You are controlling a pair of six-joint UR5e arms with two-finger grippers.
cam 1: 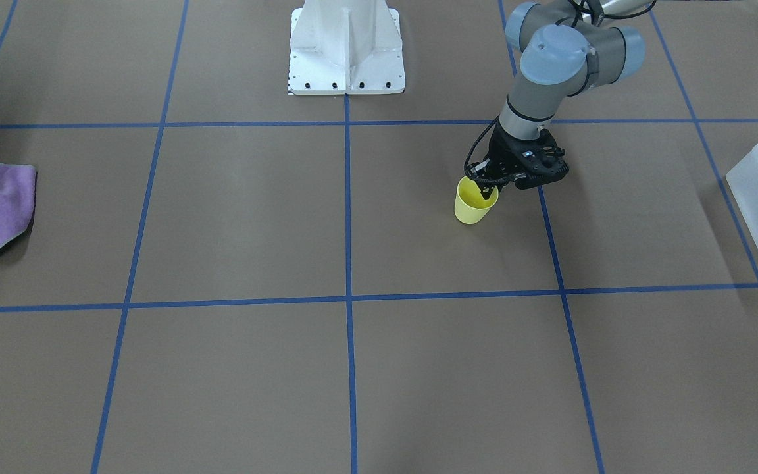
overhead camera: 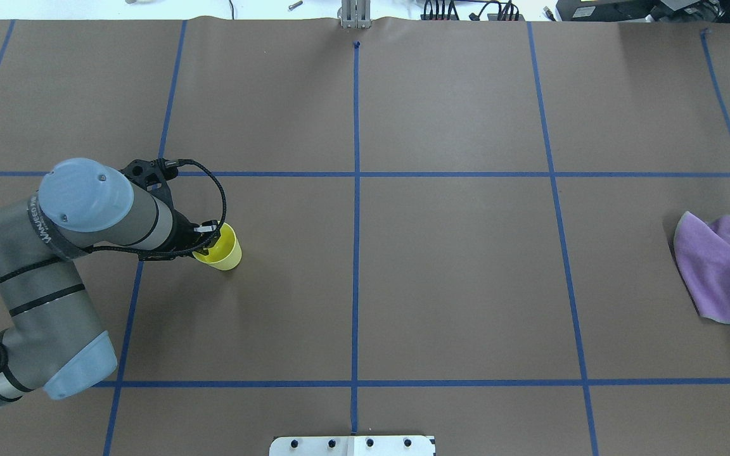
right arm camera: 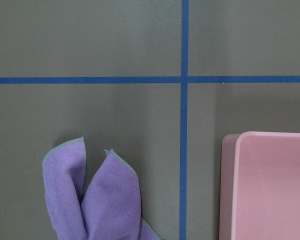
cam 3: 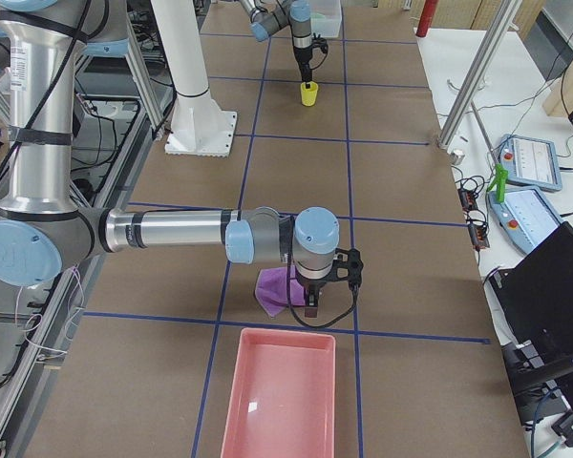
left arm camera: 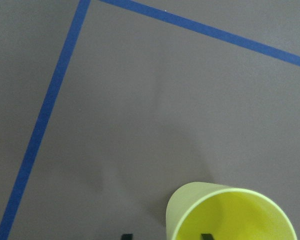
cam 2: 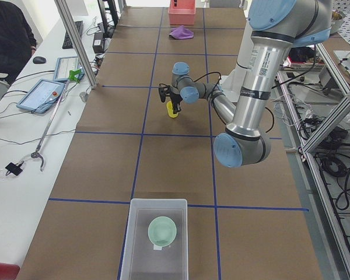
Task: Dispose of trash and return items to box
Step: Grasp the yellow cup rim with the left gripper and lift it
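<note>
A small yellow cup (cam 1: 474,205) stands upright on the brown table. My left gripper (cam 1: 487,191) is right over its rim. In the left wrist view one fingertip (left arm camera: 126,235) is outside the cup (left arm camera: 230,215) and the other inside, with a gap to the wall, so the gripper is open. The frosted box (cam 2: 154,233) holds the pale teal bowl (cam 2: 162,230); it stands at the table's left end (cam 1: 757,197). My right gripper (cam 3: 308,305) hangs over a purple cloth (cam 3: 272,286). I cannot tell if it is open or shut.
The purple cloth (overhead camera: 717,266) lies crumpled near the table's right end. A pink tray (cam 3: 282,396) stands just beyond it, also in the right wrist view (right arm camera: 270,185). The white robot base (cam 1: 346,52) stands at the table's middle edge. Blue tape lines cross the table.
</note>
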